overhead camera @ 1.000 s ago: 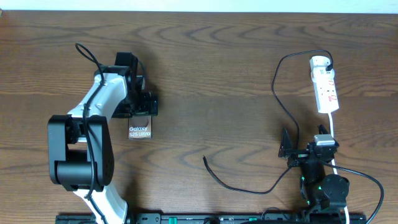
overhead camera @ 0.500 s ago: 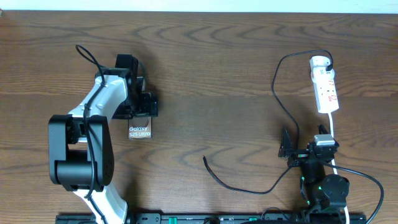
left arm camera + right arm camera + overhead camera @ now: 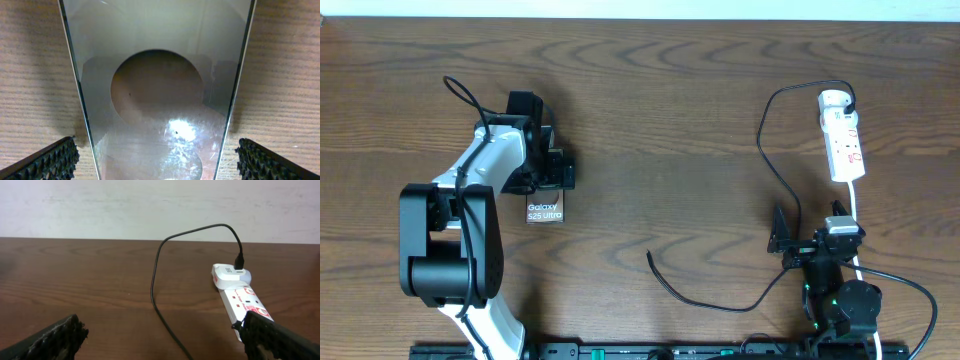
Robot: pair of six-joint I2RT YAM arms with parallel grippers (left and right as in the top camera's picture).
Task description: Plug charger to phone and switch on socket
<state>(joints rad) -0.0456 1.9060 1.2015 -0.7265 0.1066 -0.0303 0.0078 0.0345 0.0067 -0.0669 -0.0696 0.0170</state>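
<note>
The phone (image 3: 545, 209), a bronze reflective slab with white lettering, lies flat on the table at the left. My left gripper (image 3: 552, 172) is open and straddles its far end; in the left wrist view the phone (image 3: 160, 90) fills the gap between the two finger pads without touching them. The charger cable (image 3: 772, 170) runs from a white plug in the socket (image 3: 843, 140) at the right down to a free tip (image 3: 650, 256) at centre front. My right gripper (image 3: 782, 240) is open and empty near the front right, the cable (image 3: 160, 280) and socket (image 3: 240, 297) ahead of it.
The socket's white cord (image 3: 857, 215) runs down past the right arm's base. The left arm's black base (image 3: 445, 250) stands at the front left. A pale wall (image 3: 160, 205) lies beyond the table's far edge.
</note>
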